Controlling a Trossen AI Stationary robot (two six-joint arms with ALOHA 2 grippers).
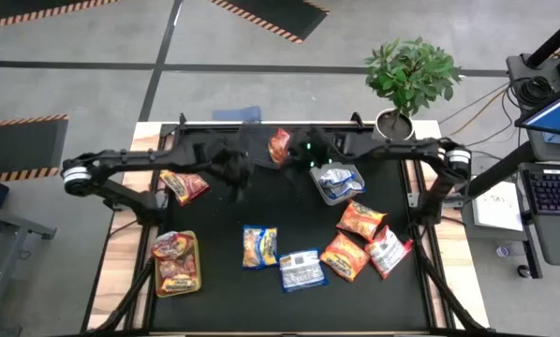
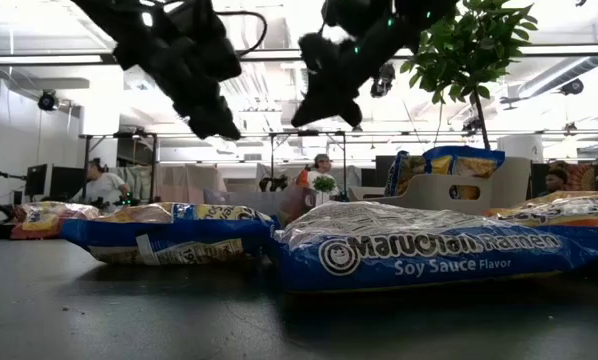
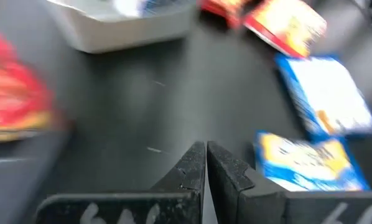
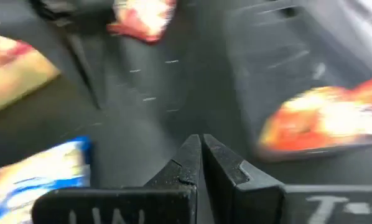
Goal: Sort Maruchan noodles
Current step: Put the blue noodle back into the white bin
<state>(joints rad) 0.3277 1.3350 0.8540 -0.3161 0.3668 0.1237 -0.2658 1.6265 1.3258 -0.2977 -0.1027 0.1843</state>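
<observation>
Maruchan packets lie flat over the black table: an orange-red one [image 1: 280,145] in a dark, see-through bin at the far middle, a red one [image 1: 184,185] at the left, a blue-and-yellow one [image 1: 259,246], a blue-and-white one [image 1: 302,269], and orange and red-white ones [image 1: 361,222] at the right. A grey bin [image 1: 355,174] holds a blue packet; a yellow-green bin [image 1: 198,273] holds red ones. My left gripper [image 3: 206,155] hangs shut above the table's far middle [image 1: 243,180], with nothing in it. My right gripper [image 4: 201,149] is shut too, empty and raised, beside the orange-red packet [image 1: 297,161].
A potted plant [image 1: 411,75] stands at the table's far right corner. Bare black tabletop [image 1: 289,201] lies between the grey and yellow-green bins. In the low view a Soy Sauce packet [image 2: 429,255] lies close to the near edge, with people in the room behind.
</observation>
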